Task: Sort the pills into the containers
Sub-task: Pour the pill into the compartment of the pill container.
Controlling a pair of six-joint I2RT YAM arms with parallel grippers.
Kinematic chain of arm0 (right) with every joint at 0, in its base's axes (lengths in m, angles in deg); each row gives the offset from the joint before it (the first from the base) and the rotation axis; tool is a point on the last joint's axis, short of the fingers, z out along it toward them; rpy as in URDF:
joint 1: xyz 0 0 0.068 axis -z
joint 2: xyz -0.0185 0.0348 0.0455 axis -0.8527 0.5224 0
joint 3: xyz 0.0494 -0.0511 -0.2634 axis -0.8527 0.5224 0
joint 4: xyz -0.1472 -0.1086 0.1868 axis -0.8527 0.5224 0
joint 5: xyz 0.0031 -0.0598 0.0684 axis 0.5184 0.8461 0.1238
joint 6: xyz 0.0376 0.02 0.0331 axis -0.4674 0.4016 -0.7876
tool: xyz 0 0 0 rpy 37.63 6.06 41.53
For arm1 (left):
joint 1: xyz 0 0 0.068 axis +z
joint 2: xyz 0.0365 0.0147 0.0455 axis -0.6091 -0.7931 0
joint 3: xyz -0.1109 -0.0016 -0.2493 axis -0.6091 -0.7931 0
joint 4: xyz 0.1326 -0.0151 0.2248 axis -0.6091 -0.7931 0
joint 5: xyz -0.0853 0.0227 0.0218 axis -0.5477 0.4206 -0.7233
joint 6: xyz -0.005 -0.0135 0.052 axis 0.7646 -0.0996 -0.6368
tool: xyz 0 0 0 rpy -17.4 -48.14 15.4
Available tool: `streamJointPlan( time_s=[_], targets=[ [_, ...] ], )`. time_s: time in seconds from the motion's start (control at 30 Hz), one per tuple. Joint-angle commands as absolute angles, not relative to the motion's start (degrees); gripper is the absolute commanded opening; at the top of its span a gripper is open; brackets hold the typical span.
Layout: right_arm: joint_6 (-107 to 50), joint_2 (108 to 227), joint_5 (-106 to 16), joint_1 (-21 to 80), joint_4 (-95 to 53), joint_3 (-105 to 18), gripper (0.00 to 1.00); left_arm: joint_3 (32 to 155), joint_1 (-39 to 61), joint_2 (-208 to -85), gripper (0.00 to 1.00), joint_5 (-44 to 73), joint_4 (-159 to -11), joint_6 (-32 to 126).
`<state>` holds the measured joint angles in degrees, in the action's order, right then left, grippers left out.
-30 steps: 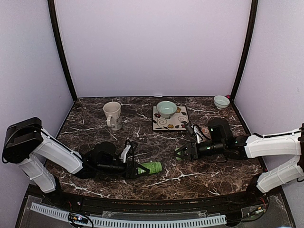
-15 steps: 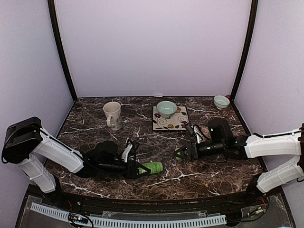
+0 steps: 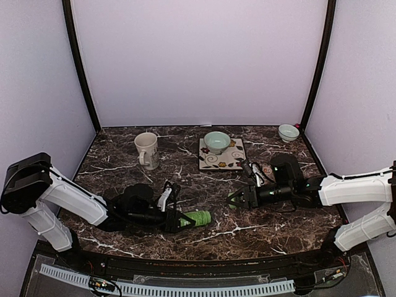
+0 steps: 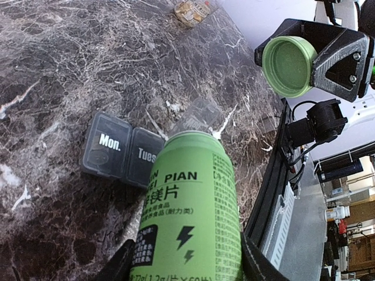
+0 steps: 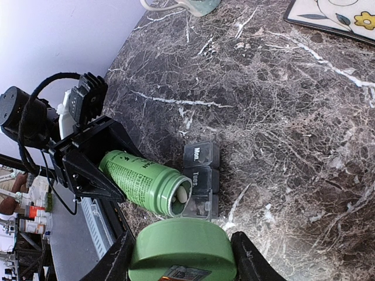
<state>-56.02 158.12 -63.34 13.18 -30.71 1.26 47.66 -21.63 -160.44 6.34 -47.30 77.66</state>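
On dark marble (image 4: 53, 64) sit smoky-grey containers (image 4: 120, 146) lettered Mon., Tues.; left fingers (image 4: 122, 266) clasp the bottle (image 4: 187, 205), right fingers (image 5: 245, 260) its cap (image 5: 181, 252).

The containers (image 5: 201, 167) (image 4: 120, 146) — a dark grey three-compartment strip — lie flat, "Mon." and "Tues." shut, third lid raised.

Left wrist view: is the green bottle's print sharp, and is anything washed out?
Left wrist view: the green bottle print is sharp, the bright background at upper right is washed out. Top external view: the same print is too small to read.
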Motion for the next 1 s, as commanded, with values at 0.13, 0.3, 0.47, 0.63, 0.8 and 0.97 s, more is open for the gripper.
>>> streamJointPlan(
  time_s=[0.13, 0.3, 0.47, 0.63, 0.8, 0.97],
  targets=[
    [-55.8, 157.7, -63.5, 13.3, -31.6, -0.2, 0.38, 48.6, -22.1, -157.4, 0.00, 7.1, -47.9, 76.3],
    [-55.9, 157.7, -63.4, 13.3, -31.7, -0.1, 0.38, 48.7, -22.2, -156.9, 0.00, 7.4, -48.7, 76.0],
    [-56.1, 157.6, -63.2, 13.1, -31.6, 0.0, 0.38, 48.6, -22.3, -156.3, 0.00, 8.0, -49.5, 75.7],
    [-56.3, 157.4, -63.0, 12.9, -31.7, 0.1, 0.38, 48.7, -22.6, -155.9, 0.00, 8.5, -50.4, 75.5],
    [-56.4, 157.1, -62.8, 12.7, -31.8, 0.3, 0.38, 48.7, -22.8, -155.9, 0.00, 8.8, -50.5, 75.5],
    [-56.5, 156.9, -62.6, 12.6, -31.6, 0.5, 0.37, 48.8, -22.9, -155.7, 0.00, 9.2, -50.9, 75.3]
  ],
)
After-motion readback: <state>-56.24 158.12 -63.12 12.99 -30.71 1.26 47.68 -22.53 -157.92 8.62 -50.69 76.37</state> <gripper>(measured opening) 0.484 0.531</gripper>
